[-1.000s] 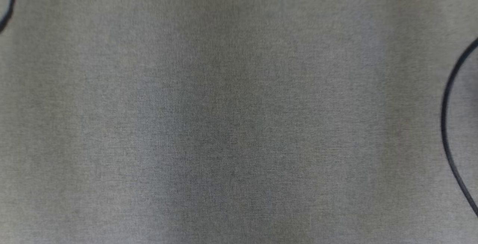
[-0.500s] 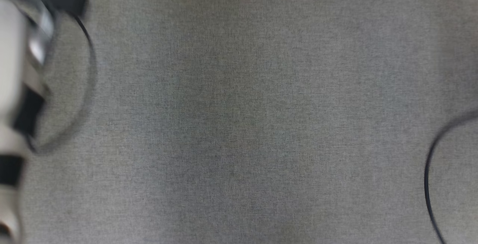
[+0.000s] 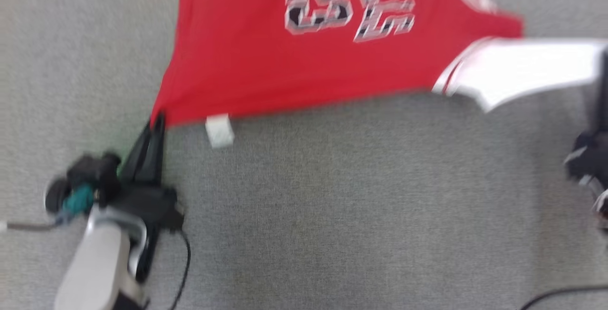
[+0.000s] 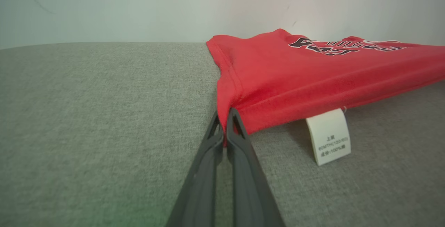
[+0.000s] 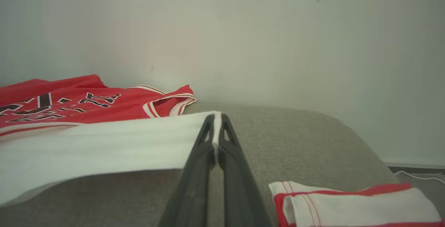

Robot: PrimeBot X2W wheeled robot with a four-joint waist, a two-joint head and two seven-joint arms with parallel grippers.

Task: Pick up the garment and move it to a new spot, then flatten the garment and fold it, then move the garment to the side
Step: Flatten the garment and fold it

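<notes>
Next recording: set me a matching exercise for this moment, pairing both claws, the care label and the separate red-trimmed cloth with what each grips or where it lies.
Things:
1. left claw
2. right claw
3. care label
4. red-trimmed white cloth

States or places:
A. shut on the white part of the jersey
B. lying apart from the jersey on the grey surface
C. attached at the red hem
D. shut on a red corner of the jersey

Pairs: 1-D, 2-A, 3-C, 4-B.
</notes>
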